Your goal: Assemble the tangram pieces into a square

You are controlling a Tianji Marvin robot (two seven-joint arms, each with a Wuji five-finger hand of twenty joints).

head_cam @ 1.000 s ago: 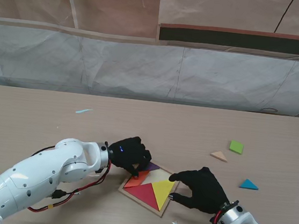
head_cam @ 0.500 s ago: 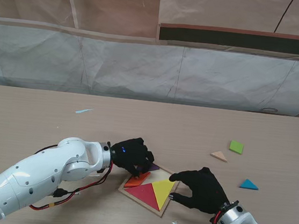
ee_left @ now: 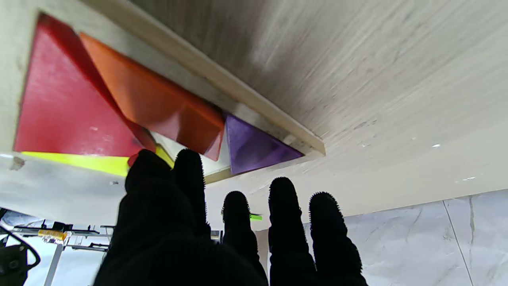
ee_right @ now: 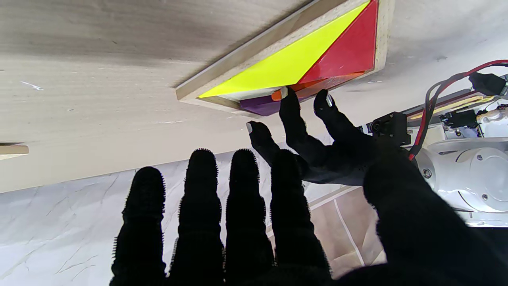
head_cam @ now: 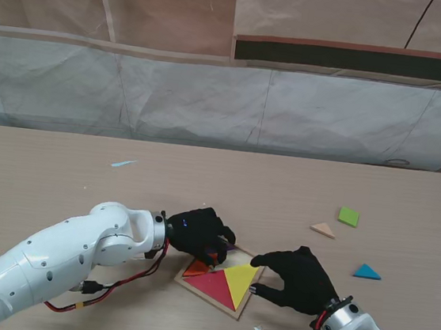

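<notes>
the left hand (head_cam: 197, 232) has slid a little to the right over the past second, so that its fingertips now lie over the far left part of the wooden tray (head_cam: 240, 311), where a moment ago they sat a little nearer its left edge. the orange piece (head_cam: 197, 268) has shifted with it and shows less of itself in the stand's view. in the left wrist view this orange piece (ee_left: 158, 107) sits tilted, one edge riding up on the tray's rim and overlapping the red piece (ee_left: 67, 107), so in my judgement it is not yet seated flat. the purple piece (ee_left: 254, 147) lies in the tray's far corner beside it.

the left hand is palm down, fingers slightly apart, two fingertips (ee_left: 188, 159) touching or very near the orange piece; it pushes rather than pinches, and holds nothing that i can see. the right hand (head_cam: 297, 279) has not moved: it hovers on its side, palm facing the tray, by the right side of the tray, and grasps nothing.

inside the tray the yellow piece (head_cam: 239, 279) and red piece lie flat and matched along one edge. three pieces are outside it, well to the right: a green square (head_cam: 348, 216), a tan triangle (head_cam: 323, 229) and a blue triangle (head_cam: 366, 271). the square is therefore, by my reckoning, roughly half built.
</notes>
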